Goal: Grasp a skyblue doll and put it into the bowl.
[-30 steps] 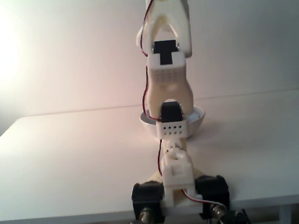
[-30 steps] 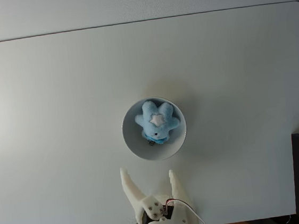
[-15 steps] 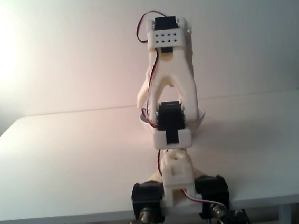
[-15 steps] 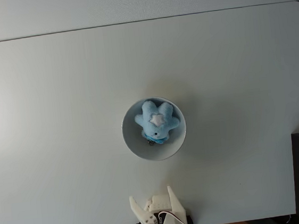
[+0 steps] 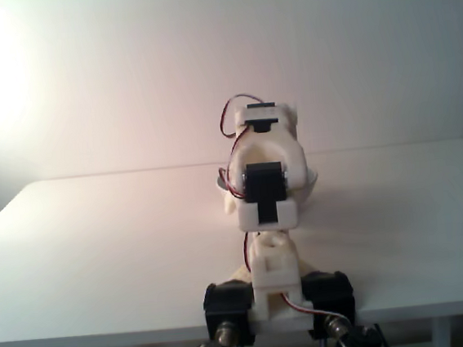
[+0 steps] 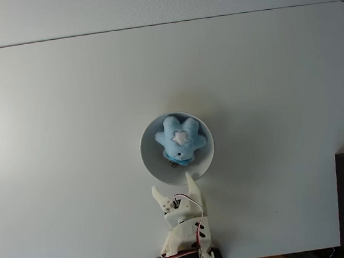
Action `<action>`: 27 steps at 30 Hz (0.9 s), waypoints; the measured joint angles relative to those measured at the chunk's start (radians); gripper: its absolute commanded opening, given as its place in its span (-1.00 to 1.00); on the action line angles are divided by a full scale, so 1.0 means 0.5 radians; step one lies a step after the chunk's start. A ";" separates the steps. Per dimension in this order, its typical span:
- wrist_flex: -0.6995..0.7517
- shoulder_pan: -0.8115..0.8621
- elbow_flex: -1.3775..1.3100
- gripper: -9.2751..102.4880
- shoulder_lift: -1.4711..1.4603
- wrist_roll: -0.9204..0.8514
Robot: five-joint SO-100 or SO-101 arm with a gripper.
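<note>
hand (image 6: 177, 193) fingers are seen wide open and empty in the fixed view from above, with nothing held between them; one fingertip lies just at the near rim of the bowl (image 6: 152, 167), the other a little short of it. the skyblue doll (image 6: 180, 140) is found inside the bowl, resting toward the far side of its floor, clear of the hand. the doll is seen as a fluffy pale-blue plush with several rounded lobes spreading outward, a small whitish star-shaped patch at its middle, and a darker blue bit with a small metal clip at its near edge. the bowl is glossy white, round and shallow, and is set near the middle of the white desk (image 6: 54, 117). in the fixed view from the front, the arm (image 5: 264, 187) is seen folded low over its base, with the bowl (image 5: 307, 178) partly hidden behind it. the placing is judged to be done, and the step in hand to be the parking of the arm. this is best done by keeping the fingertips lifted above the rim so that the bowl is not nudged, and by folding the arm straight back toward its base without sweeping sideways across the desk.
</note>
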 measured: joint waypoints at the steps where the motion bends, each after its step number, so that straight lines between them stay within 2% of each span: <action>1: -0.067 0.006 0.040 -0.42 -0.009 0.003; 5: -0.156 0.000 0.080 -0.79 -0.015 0.006; 7: -0.160 0.003 0.083 -0.84 -0.006 0.006; 16: -0.187 0.012 0.083 -0.56 0.021 0.006; 27: -0.206 0.031 -0.006 -0.53 0.000 0.006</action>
